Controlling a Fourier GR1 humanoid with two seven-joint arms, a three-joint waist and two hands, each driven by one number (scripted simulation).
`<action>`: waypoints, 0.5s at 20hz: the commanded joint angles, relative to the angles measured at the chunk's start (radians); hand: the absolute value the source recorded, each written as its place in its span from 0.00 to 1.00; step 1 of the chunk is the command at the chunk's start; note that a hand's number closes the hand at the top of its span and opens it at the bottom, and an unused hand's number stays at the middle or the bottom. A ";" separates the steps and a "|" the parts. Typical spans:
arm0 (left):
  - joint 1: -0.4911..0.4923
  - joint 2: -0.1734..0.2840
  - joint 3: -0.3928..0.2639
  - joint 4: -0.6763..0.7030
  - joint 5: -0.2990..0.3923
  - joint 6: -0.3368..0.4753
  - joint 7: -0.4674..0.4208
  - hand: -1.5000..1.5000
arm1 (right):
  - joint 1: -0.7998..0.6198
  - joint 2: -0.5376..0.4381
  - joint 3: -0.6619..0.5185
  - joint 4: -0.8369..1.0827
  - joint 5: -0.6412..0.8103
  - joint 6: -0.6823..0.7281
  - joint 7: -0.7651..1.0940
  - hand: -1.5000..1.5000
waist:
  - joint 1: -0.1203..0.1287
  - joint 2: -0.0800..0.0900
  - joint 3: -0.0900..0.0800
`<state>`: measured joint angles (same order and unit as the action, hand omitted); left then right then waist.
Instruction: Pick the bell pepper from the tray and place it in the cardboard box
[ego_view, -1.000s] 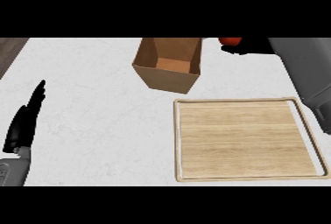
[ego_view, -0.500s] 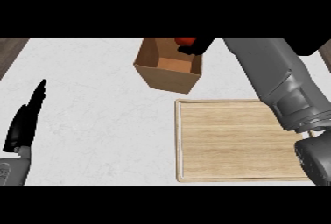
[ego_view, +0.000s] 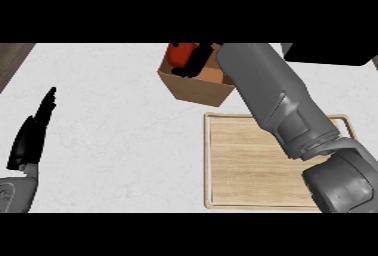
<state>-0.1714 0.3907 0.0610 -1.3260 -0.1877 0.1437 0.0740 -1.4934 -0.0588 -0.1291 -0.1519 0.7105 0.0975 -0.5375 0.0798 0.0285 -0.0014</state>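
The robot's right hand (ego_view: 193, 61), black fingers curled round a red bell pepper (ego_view: 179, 53), holds it over the open top of a brown cardboard box (ego_view: 198, 89) at the far side of the white table (ego_view: 118, 135). The pepper sits at the box's far left corner, partly hidden by the fingers; whether it touches the box's inside cannot be told. The grey right forearm (ego_view: 284, 107) stretches from the lower right of the view across a pale wooden tray with a raised rim (ego_view: 247, 170), which lies just in front of and to the right of the box. At the left edge of the view, the left hand (ego_view: 33, 135) rests above the table with its black fingers straight and pressed together, pointing away from the robot, well apart from box and tray.
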 joint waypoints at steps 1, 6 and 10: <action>-0.019 0.018 0.007 -0.005 0.007 -0.025 0.022 0.50 | 0.032 0.035 0.004 0.025 0.017 -0.106 0.049 1.00 | 0.006 0.006 0.000; -0.036 -0.004 0.001 0.018 -0.002 -0.010 -0.008 0.50 | 0.011 0.058 -0.017 0.100 -0.019 -0.045 0.172 0.00 | 0.032 0.012 -0.001; -0.024 -0.012 0.000 0.029 -0.011 -0.002 -0.031 0.50 | 0.036 0.058 -0.023 0.085 -0.026 -0.023 0.126 0.00 | 0.021 0.013 0.000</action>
<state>-0.1933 0.3865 0.0588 -1.3088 -0.1914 0.1309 0.0582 -1.4795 -0.0059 -0.1453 -0.0698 0.6920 0.0671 -0.4026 0.1063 0.0392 -0.0020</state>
